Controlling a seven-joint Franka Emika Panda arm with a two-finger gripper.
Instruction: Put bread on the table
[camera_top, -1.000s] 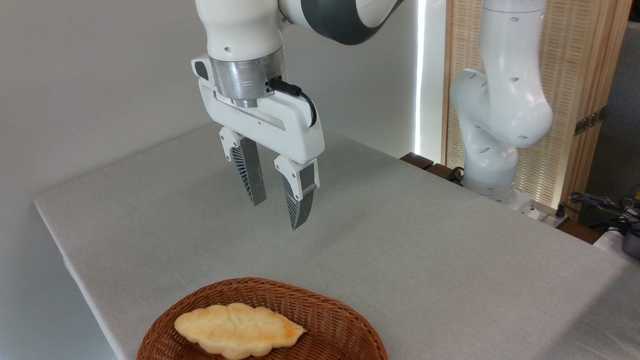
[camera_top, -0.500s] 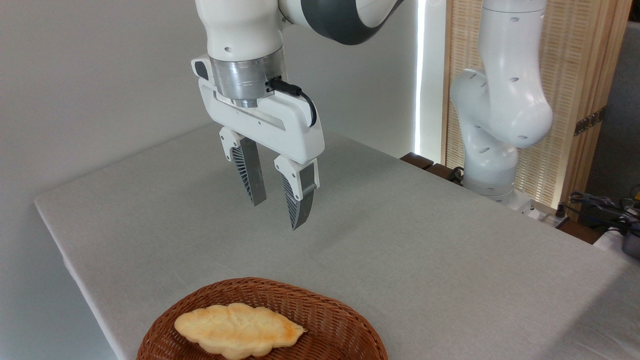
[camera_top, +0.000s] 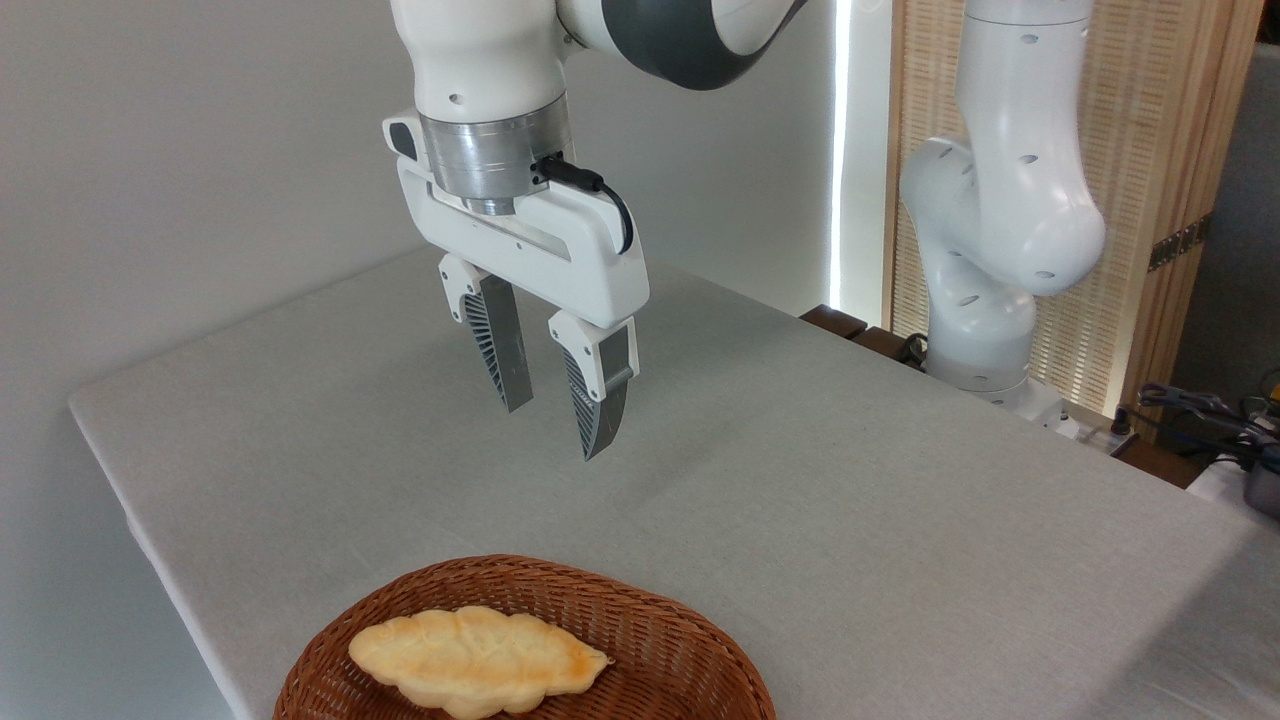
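The bread (camera_top: 476, 660), a flat golden-yellow pastry with lobed edges and browned patches, lies inside a brown woven wicker basket (camera_top: 650, 640) at the bottom edge of the picture. The basket rests on the light grey table (camera_top: 850, 500). My gripper (camera_top: 553, 430) hangs open in the air well above the table, behind and above the basket, its two ribbed fingers pointing down with nothing between them. It is clear of the bread and the basket.
The arm's white base (camera_top: 985, 340) stands at the table's far right edge. Cables and dark gear (camera_top: 1215, 415) lie at the right border. A slatted wooden screen (camera_top: 1150, 150) stands behind. The table's left edge (camera_top: 130, 500) drops off near a grey wall.
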